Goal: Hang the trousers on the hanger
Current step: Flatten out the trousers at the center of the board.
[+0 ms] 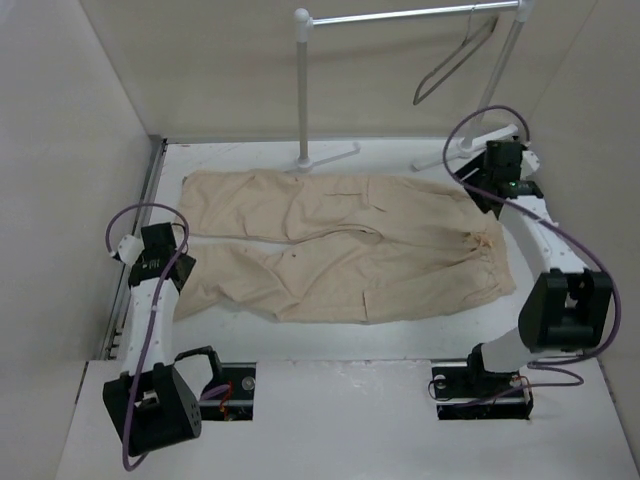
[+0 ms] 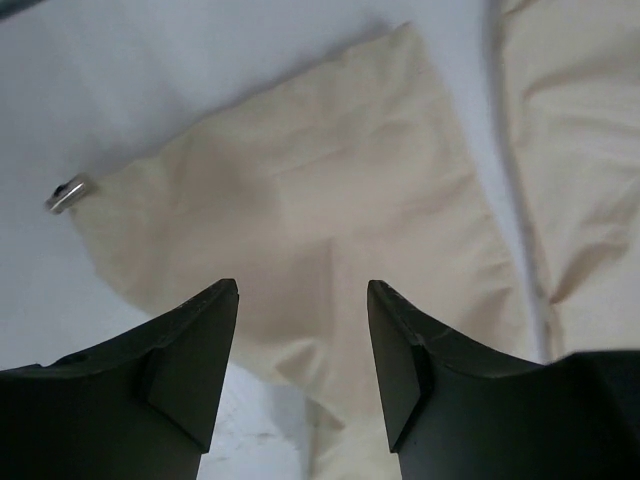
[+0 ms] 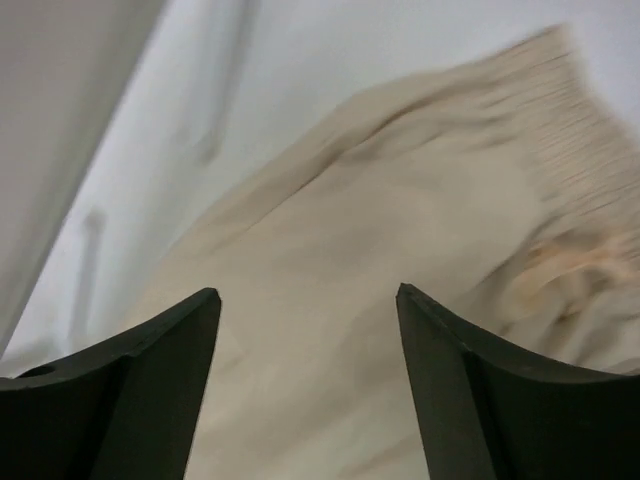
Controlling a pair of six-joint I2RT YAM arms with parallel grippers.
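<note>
The trousers [image 1: 340, 245] are laid flat on the table [image 1: 330, 340], just in front of the clothes rack [image 1: 302, 90], on whose rail the wire hanger [image 1: 455, 60] is hung. The left gripper [image 2: 302, 290] is held open-fingered over a leg hem, and the right gripper [image 3: 308, 295], fingers likewise apart, over the waistband.

Bright, even light; the trousers [image 3: 400, 250] look blurred in the right wrist view.

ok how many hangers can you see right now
1. The hanger hangs from the bar of the rack at the far right, behind the waist end of the trousers. No other shows in any view.
</note>
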